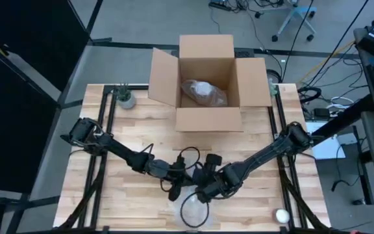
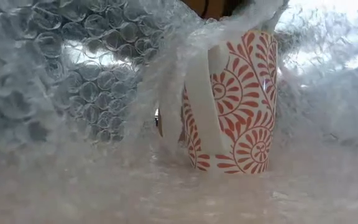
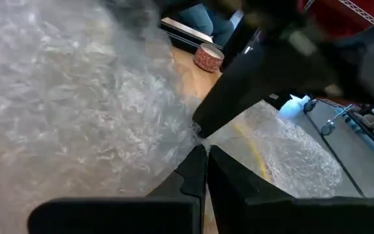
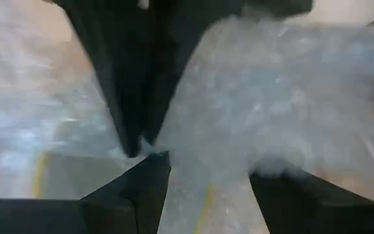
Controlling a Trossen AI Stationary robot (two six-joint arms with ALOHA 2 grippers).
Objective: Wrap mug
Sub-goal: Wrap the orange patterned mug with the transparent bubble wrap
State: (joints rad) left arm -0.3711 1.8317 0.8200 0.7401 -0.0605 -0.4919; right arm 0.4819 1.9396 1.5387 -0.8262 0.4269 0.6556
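Note:
The mug point(image 2: 229, 102), white with an orange spiral pattern, stands upright on a sheet of clear bubble wrap point(image 2: 73, 81) near the table's front edge. Part of the sheet is raised and draped over the mug's top. My left gripper point(image 3: 206, 159) is shut on the wrap just behind the mug point(image 1: 195, 209). My right gripper point(image 4: 223, 185) faces it tip to tip, open, with a bunch of wrap point(image 4: 271, 97) between its spread fingers. Both grippers meet at the table's near middle point(image 1: 187, 185). My left gripper pinches the edge of the bubble wrap point(image 3: 199, 138) between its two fingertips, coming in slanted from the table's left. The sheet rises from the table to the hold and spreads slack toward the mug. One layer or several, I cannot tell.
An open cardboard box point(image 1: 206, 114) stands at the table's far middle with a wrapped bundle point(image 1: 203, 93) inside. A small pot point(image 1: 126, 97) sits at the far left and a small red-and-white patterned cup at the near right. Bare wood lies to either side.

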